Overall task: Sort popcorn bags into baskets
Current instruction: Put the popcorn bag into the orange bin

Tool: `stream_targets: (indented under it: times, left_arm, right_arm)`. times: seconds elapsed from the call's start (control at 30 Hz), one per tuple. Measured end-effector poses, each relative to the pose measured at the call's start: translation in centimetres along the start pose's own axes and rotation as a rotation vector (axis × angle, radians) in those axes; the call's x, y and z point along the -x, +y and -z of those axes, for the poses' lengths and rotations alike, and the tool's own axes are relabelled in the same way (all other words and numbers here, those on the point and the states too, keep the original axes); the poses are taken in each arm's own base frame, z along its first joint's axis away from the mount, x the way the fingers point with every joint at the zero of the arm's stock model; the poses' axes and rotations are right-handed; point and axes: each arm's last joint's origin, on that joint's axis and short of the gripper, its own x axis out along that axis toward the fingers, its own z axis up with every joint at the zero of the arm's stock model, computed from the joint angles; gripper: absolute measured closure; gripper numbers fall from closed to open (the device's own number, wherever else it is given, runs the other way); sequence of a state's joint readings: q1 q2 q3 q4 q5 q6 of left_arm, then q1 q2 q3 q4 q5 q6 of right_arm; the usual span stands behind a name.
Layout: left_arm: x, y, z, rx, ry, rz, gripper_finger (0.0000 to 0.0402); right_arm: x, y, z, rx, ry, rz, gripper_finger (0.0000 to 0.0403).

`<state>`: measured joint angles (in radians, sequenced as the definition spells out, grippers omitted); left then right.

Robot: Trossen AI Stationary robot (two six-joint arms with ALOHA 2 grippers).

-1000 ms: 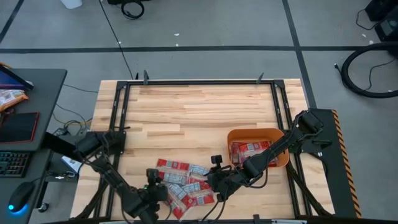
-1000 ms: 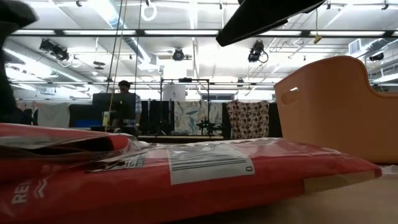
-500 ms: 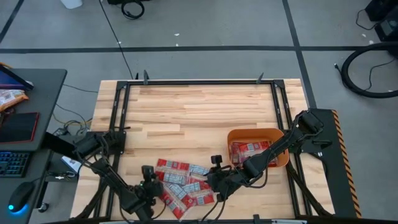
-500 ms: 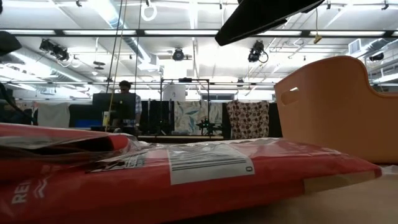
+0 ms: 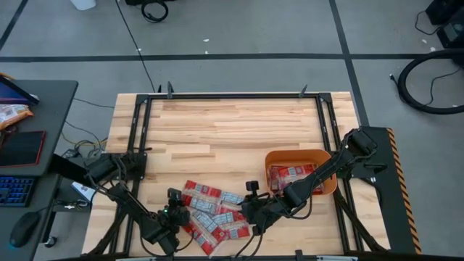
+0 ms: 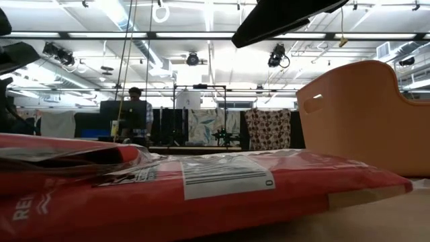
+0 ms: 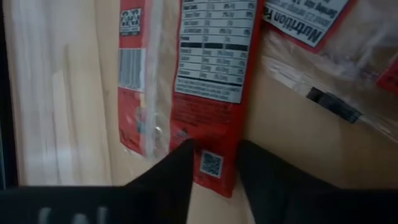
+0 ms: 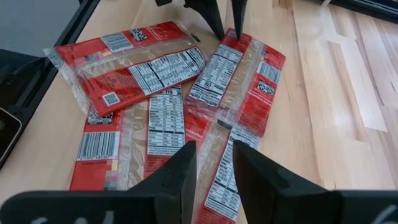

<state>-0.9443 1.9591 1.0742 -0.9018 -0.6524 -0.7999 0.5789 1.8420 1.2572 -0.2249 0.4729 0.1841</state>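
Note:
Several red popcorn bags (image 5: pixel 214 214) lie overlapping in a pile near the table's front edge and fill the foreground of the low view (image 6: pixel 201 188). Red bags (image 5: pixel 290 174) also lie in the orange basket (image 5: pixel 301 153), right of the pile (image 6: pixel 363 114). My left gripper (image 5: pixel 176 212) is low at the pile's left end, open, its fingers either side of one bag's end corner (image 7: pixel 211 165). My right gripper (image 5: pixel 249 212) hangs open above the pile's right part (image 8: pixel 211 152), nothing between its fingers. My left gripper comes slanting down from the table's left-front at the end of one bag (image 7: pixel 214 93). One finger (image 7: pixel 180 165) stands over the bag's end, the other (image 7: pixel 255 165) beside its long edge. Whether they touch the bag, which lies flat, I cannot tell.
Black frame rails (image 5: pixel 141 130) run along the table's sides and far edge. The far half of the wooden top (image 5: pixel 232 123) is bare. A dark desk with a keyboard and mouse (image 5: pixel 22 188) stands left of the table. A person (image 6: pixel 136 107) is far behind.
My left gripper has come down and moved from the table's front edge toward the left end of the pile. The pile's far-left bag has shifted a little; the other bags, the basket and my right gripper have kept still.

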Motion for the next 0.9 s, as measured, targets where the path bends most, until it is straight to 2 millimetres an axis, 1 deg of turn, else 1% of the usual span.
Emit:
stream_targets:
  times: [0.23,0.3,0.4,0.47,0.57,0.63,0.7,0.9]
  left_arm:
    - [-0.3,-0.2,0.1,0.014,-0.007,0.007,0.0375]
    - [-0.3,-0.1,0.1,0.031,-0.010,0.004,0.0392]
    - [0.2,0.3,-0.2,0.056,-0.006,0.030,0.0392]
    - [0.9,0.7,-0.8,0.076,-0.005,0.051,0.0393]
    - [2.2,1.7,-2.1,0.114,-0.025,0.076,0.0395]
    - [2.9,2.5,-2.9,0.153,-0.041,0.098,0.0395]
    - [3.4,3.3,-3.6,0.183,-0.051,0.120,0.0395]
    - [4.4,5.4,-5.3,0.288,-0.064,0.188,0.0396]
  right_arm:
    - [0.0,0.0,-0.1,-0.003,-0.006,-0.004,0.0294]
    - [0.0,0.1,-0.1,-0.001,-0.004,-0.015,0.0294]
    - [0.0,0.3,-0.2,0.031,-0.018,-0.042,0.0294]
    - [-0.1,0.6,-0.3,0.078,-0.044,-0.039,0.0294]
    - [-0.4,1.1,-0.4,0.149,-0.088,0.003,0.0294]
    - [-0.7,1.3,-0.7,0.168,-0.136,0.033,0.0293]
    - [-0.7,1.3,-0.8,0.191,-0.147,0.059,0.0291]
    - [-1.4,1.4,-1.0,0.226,-0.181,0.075,0.0270]
